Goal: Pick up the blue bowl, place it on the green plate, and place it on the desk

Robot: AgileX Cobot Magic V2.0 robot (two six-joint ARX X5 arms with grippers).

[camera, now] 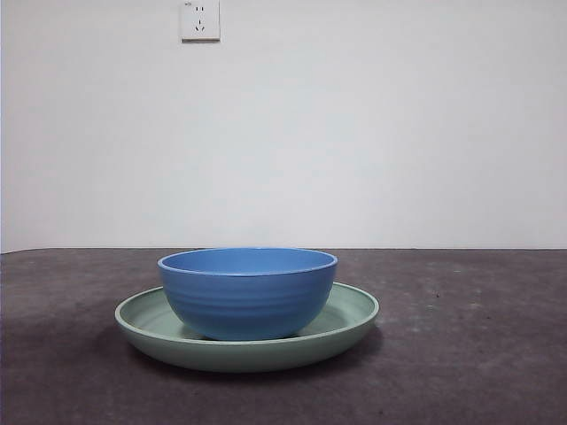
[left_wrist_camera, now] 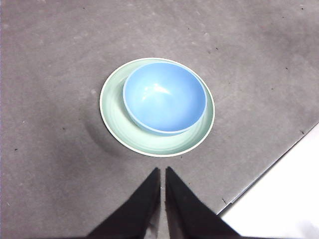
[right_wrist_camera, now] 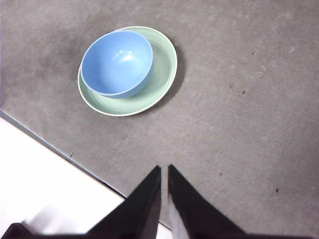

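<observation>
The round, deep, medium-blue bowl with faint ridges (camera: 248,292) sits upright, mouth up, inside the wide, shallow, pale mint-green plate (camera: 350,323), off-centre toward one side of its rim; the plate rests flat on the matte dark grey-brown desk (camera: 478,354). I judge the bowl rigid, light and smooth-walled, probably plastic or melamine, though I cannot confirm the material. Its rim is the only purchase: one jaw inside, one outside. Being round, it has no long axis except the vertical one, so any approach heading serves. My left gripper (left_wrist_camera: 162,172) and right gripper (right_wrist_camera: 164,169) both hang well above the desk, jaws pressed nearly together, holding nothing.
</observation>
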